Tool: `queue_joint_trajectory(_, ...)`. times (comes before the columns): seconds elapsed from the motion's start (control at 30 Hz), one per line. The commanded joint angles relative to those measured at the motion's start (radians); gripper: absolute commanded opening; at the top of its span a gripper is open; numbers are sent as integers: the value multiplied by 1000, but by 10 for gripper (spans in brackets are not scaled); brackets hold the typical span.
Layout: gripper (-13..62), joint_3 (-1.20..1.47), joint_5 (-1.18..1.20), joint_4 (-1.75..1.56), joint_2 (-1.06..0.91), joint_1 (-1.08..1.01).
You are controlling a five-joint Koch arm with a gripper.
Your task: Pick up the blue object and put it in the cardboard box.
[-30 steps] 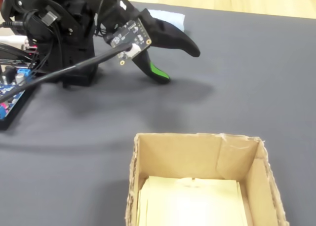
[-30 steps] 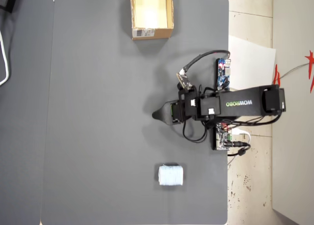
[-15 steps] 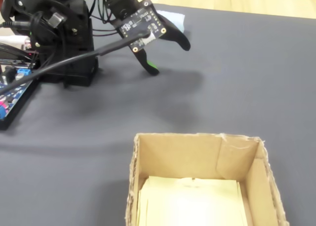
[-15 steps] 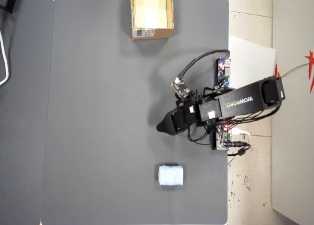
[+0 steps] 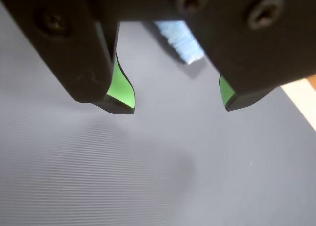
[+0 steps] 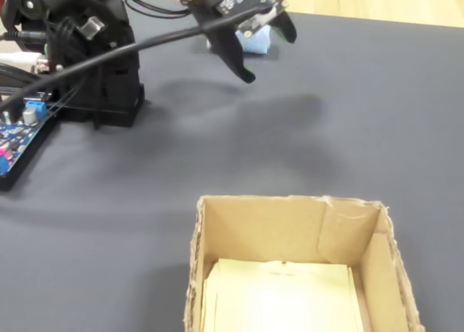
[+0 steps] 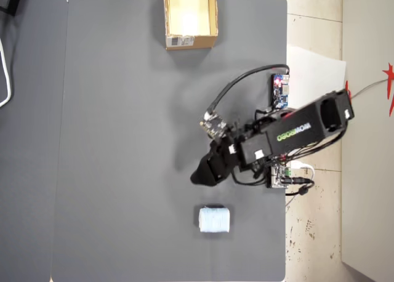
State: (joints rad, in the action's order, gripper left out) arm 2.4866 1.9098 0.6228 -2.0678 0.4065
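Observation:
The blue object (image 7: 214,219), a pale ribbed roll, lies on the dark grey mat near the bottom of the overhead view. My gripper (image 7: 199,175) hangs above the mat a short way from it, not touching it. In the wrist view the roll (image 5: 180,41) shows past the two green-padded fingertips, partly hidden by the right jaw. The gripper (image 5: 177,103) is open with nothing between its jaws. In the fixed view the gripper (image 6: 267,53) is in front of the roll (image 6: 259,42). The cardboard box (image 7: 213,17) stands far away at the mat's top edge; its near wall (image 6: 261,227) fills the fixed view's foreground.
The arm's black base (image 6: 94,64) and a blue circuit board (image 6: 18,129) with cables sit at the left of the fixed view. In the overhead view the board (image 7: 282,91) lies at the mat's right edge (image 7: 286,48), with a white sheet (image 7: 317,69) on the floor beyond.

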Motion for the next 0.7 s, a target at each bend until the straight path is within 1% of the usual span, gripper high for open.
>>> queue_joint_trajectory(0.0,333,-97,115,-5,12,21)
queue_joint_trajectory(0.17,334,-176,186,54,58,107)
queue_joint_trajectory(0.33,335,-252,233,156,63,227)
queue_joint_trajectory(0.67,335,-255,264,183,94,425)
